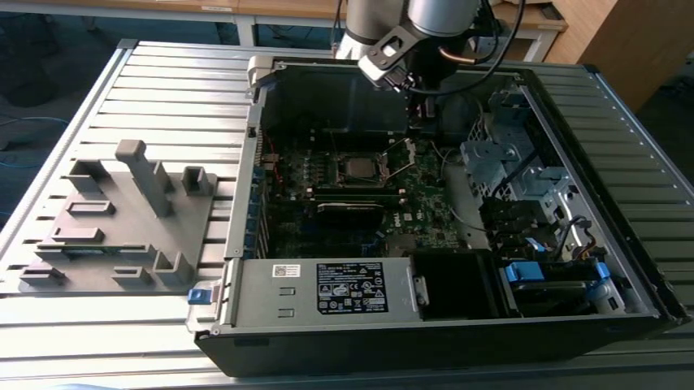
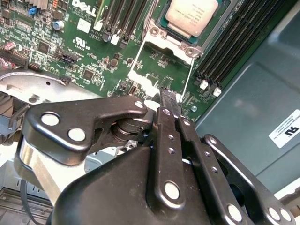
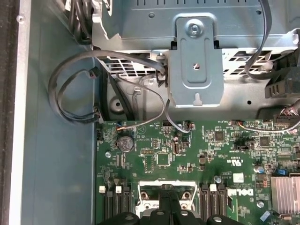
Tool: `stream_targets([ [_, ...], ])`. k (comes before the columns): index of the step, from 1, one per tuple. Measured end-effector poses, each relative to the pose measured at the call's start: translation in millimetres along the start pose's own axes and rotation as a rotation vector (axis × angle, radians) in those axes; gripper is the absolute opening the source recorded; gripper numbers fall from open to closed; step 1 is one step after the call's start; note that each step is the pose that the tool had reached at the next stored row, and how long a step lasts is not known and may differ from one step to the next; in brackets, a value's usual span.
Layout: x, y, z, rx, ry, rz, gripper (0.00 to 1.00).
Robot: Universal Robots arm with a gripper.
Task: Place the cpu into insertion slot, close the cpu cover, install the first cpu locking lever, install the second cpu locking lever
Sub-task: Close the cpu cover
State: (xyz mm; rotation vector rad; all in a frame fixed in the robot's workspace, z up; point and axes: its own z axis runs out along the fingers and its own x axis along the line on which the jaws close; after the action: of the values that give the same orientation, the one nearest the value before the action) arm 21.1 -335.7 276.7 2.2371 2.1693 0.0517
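Silver-grey square cpu (image 2: 192, 16) flat on green motherboard (image 2: 93, 65), black jointed jaws closed on nothing, short of it

In the second wrist view, an edge crops the cpu (image 2: 192, 16).

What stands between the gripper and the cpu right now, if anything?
Only a thin wire lever and the open metal load plate, slanting from the insertion slot toward the shut gripper in the second wrist view. The cpu already lies in that slot; otherwise bare motherboard.
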Motion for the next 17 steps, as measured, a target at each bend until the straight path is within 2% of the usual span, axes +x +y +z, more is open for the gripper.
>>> stream_targets([
  [17,0.4,12.8,0.6,0.0000,0.0000,0.000,0.11],
])
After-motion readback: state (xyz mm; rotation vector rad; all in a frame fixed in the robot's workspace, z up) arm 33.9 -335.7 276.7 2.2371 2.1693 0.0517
